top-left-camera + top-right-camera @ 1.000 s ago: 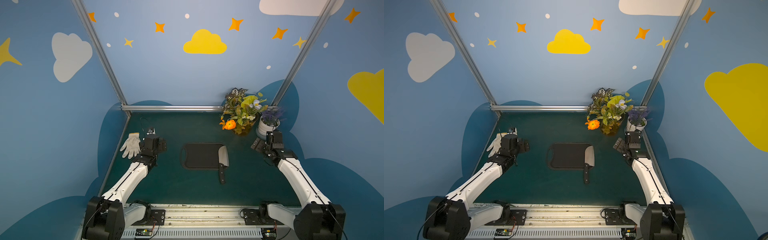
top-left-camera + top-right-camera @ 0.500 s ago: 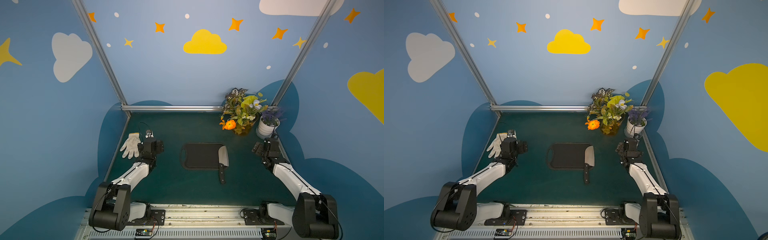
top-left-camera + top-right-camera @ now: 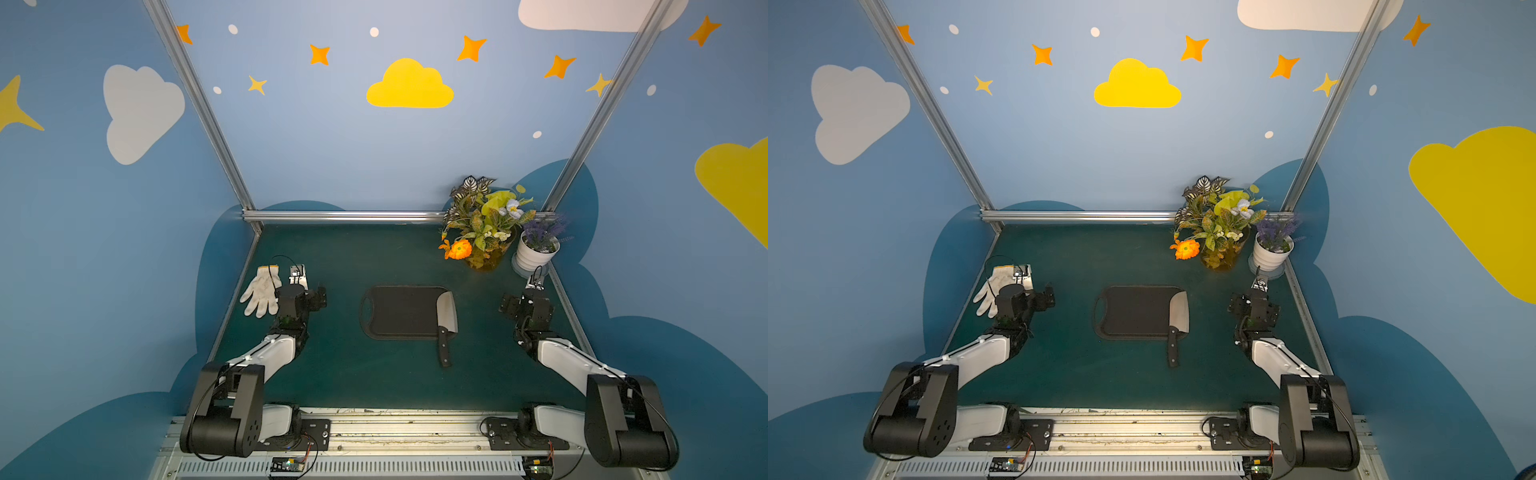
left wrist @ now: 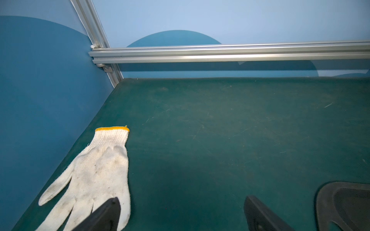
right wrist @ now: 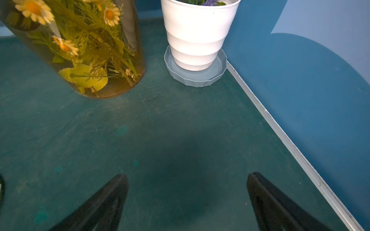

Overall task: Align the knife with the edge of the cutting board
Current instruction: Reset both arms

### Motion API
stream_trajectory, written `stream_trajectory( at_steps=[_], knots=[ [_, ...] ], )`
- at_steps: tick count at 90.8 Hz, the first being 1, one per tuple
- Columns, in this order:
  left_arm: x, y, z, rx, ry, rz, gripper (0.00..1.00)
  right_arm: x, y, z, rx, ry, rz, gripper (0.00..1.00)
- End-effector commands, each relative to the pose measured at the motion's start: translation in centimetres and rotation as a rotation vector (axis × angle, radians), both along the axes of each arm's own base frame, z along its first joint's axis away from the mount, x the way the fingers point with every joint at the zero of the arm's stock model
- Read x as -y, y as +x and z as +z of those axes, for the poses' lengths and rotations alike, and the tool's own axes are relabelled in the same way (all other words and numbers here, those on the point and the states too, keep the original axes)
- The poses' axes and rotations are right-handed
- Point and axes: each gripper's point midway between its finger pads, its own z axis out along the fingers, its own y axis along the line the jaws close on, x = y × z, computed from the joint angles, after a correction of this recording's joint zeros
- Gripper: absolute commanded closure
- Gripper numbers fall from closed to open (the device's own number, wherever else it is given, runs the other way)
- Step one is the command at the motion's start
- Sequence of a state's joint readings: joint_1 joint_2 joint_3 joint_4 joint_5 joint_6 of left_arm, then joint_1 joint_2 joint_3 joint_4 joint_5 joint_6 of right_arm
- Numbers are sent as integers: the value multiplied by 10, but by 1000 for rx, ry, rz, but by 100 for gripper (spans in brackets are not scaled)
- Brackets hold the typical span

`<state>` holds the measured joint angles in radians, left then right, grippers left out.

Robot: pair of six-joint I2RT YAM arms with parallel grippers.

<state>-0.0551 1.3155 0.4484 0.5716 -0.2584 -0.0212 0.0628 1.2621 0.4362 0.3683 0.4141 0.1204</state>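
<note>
The black cutting board (image 3: 395,311) (image 3: 1129,311) lies flat mid-table, handle hole to the left. The knife (image 3: 446,312) (image 3: 1179,312) rests with its broad silver blade on the board's right end, along the short edge. Its black handle (image 3: 444,351) sticks out over the near edge onto the mat. My left gripper (image 3: 305,293) (image 3: 1030,299) (image 4: 180,212) is open and empty, left of the board, whose corner (image 4: 344,204) shows in the left wrist view. My right gripper (image 3: 525,301) (image 3: 1252,305) (image 5: 187,192) is open and empty over bare mat, right of the board.
A white work glove (image 3: 262,289) (image 4: 96,172) lies by the left wall beside my left gripper. A glass vase of flowers (image 3: 482,232) (image 5: 84,50) and a white pot on a grey saucer (image 3: 536,253) (image 5: 196,40) stand at the back right, just ahead of my right gripper.
Both arms have folded down and back toward the near rail. The right gripper has come nearer and lower, away from the pot. Knife and board have not moved.
</note>
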Motion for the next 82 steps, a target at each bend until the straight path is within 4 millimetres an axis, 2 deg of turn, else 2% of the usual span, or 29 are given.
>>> stream_trajectory(
  at_steps=[1,22,34,39,44,51,69,82],
  knots=[
    [13,5,3,28,-11,-85,0,-2,14,12,79,-44,10,2],
    [22,4,-15,23,-11,-136,0,-22,23,2,95,-85,84,2],
    [26,1,-30,37,-13,-164,0,-24,23,1,93,-79,97,2],
    [33,1,-34,52,-16,-203,0,-25,23,-7,95,-78,109,2],
    [44,-1,-44,43,-11,-272,0,-24,25,-5,156,-77,89,2],
    [56,2,-41,65,0,-345,0,-22,28,-6,172,-85,68,2],
    [59,4,-43,45,-5,-372,0,-22,32,-10,81,-96,101,2],
    [60,7,-46,21,-1,-373,0,-20,33,-10,80,-90,101,2]
  ],
)
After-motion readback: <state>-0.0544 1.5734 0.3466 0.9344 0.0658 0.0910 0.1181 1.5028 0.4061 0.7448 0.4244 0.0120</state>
